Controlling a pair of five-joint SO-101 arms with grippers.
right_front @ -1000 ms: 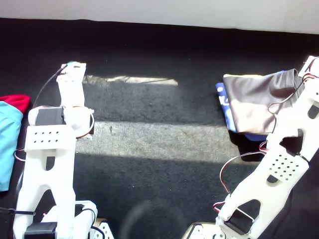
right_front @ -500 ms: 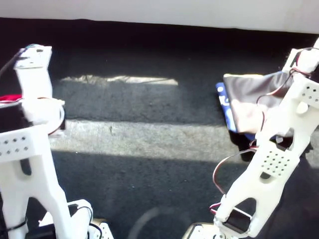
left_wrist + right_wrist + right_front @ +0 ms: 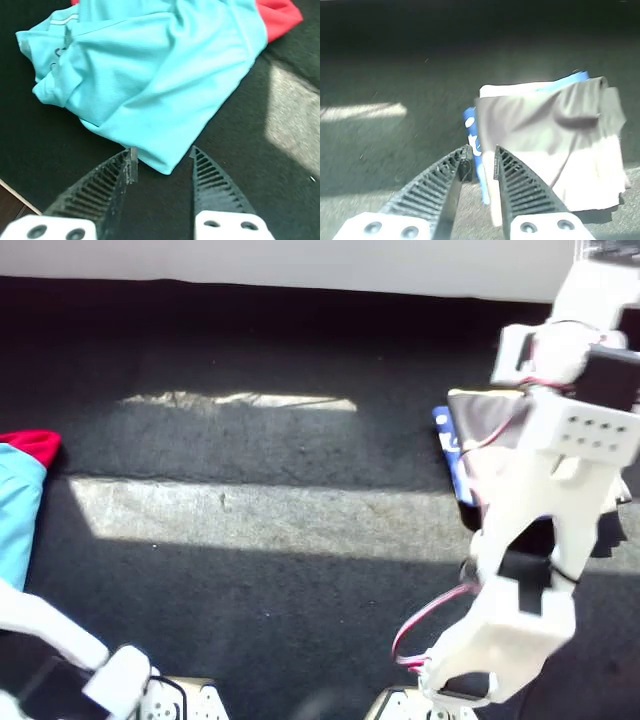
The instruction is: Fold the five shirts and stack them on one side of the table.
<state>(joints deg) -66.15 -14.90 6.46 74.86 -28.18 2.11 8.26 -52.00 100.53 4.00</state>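
Observation:
A crumpled turquoise shirt [image 3: 150,75] lies on the black table at the left edge [image 3: 15,520], with a red shirt [image 3: 280,17] under its far end [image 3: 32,445]. My left gripper [image 3: 162,162] hangs open just above the turquoise shirt's near hem, with nothing between its fingers. At the right side a folded grey shirt [image 3: 550,135] rests on a folded blue shirt [image 3: 471,127]; the stack appears in the high view at the grey shirt [image 3: 485,415]. My right gripper [image 3: 481,155] hovers above the stack's edge, narrowly open and empty.
The black mat [image 3: 300,590] has a sunlit band across its middle. My right arm [image 3: 560,440] stands tall over the stack and hides part of it. A wooden table edge [image 3: 12,207] runs close to the turquoise shirt.
My left arm has swung left, out over the turquoise shirt at the table's edge. My right arm has risen and moved back over the grey and blue stack.

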